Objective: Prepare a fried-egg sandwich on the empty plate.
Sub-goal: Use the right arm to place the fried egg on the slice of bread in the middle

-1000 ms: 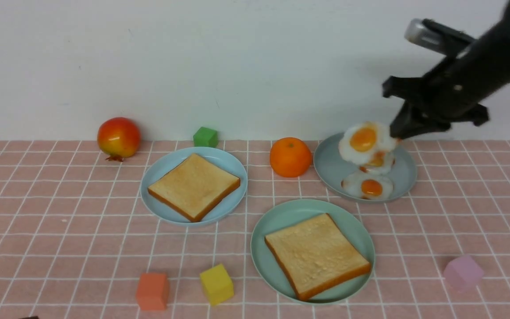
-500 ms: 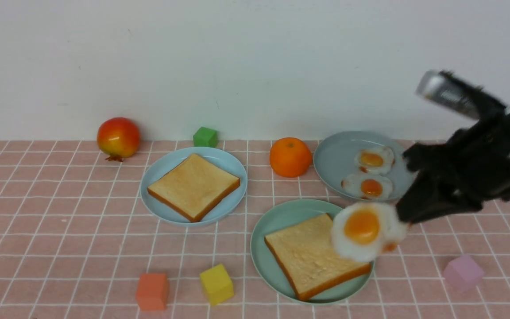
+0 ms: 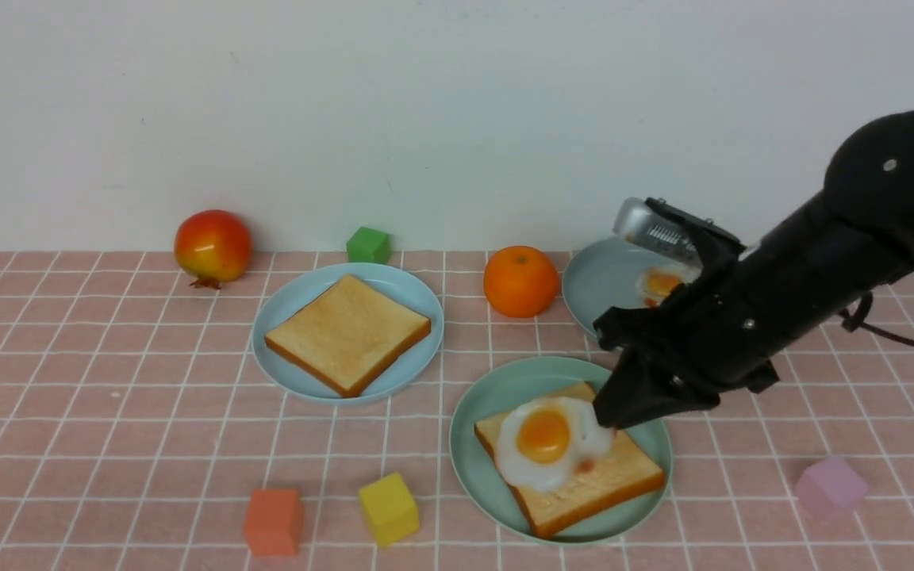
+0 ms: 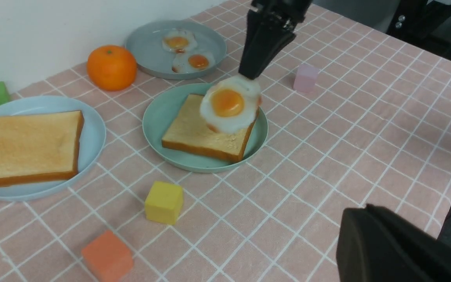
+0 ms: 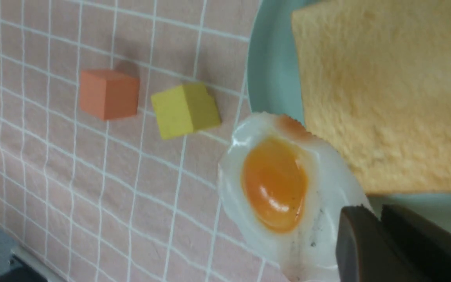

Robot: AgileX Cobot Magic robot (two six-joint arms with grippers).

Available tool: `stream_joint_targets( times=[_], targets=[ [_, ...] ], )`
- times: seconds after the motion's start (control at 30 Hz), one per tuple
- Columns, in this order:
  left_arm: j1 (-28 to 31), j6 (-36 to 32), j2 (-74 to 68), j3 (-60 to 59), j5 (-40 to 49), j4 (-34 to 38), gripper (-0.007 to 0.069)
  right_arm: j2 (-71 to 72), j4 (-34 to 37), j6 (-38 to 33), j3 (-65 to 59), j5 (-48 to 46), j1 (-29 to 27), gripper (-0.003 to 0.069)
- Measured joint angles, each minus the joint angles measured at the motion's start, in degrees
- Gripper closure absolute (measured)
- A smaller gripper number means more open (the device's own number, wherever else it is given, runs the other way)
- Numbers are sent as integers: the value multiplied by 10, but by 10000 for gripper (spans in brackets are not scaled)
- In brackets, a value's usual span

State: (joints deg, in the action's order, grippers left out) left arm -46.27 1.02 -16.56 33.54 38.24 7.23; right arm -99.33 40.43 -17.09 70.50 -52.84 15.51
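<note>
Left tool (image 4: 360, 219): nearest, pressed together, holding nothing.
Bottom toast (image 3: 616, 476): lies on the mint-green plate (image 3: 469, 420).
Fried egg (image 3: 544, 440): tilted over that toast, not yet touching it.
Right tool (image 3: 612, 416): pinching the egg's white rim.
Egg handling: looks light, thin and glossy, so likely slippery; grip the white edge, not the yolk.
Second toast (image 3: 346, 333): farther, on the sky-blue plate (image 3: 298, 295); thick, stiff-looking, best taken across opposite crusts.

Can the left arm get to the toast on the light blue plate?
Probably yes: the square golden toast slice lies uncovered on the round sky-blue plate, on the robot's left, and the right gripper holds the white fried egg over the mint-green plate.
</note>
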Motion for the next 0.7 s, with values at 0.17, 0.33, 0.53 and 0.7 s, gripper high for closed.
stream_joint_targets(
  times=[0.17, 0.33, 0.53, 0.7],
  targets=[
    [0, 0, 0, 0, 0, 0, 613, -37, 8, -4, 0, 31, -21, 578],
    [0, 0, 0, 0, -1, 0, 612, -59, 17, -14, 1, 47, -26, 578],
    [0, 0, 0, 0, -1, 1, 612, -63, 16, -15, 1, 71, -26, 578],
    [0, 0, 0, 0, -1, 2, 612, -63, 16, -15, 1, 84, -26, 578]
  ],
)
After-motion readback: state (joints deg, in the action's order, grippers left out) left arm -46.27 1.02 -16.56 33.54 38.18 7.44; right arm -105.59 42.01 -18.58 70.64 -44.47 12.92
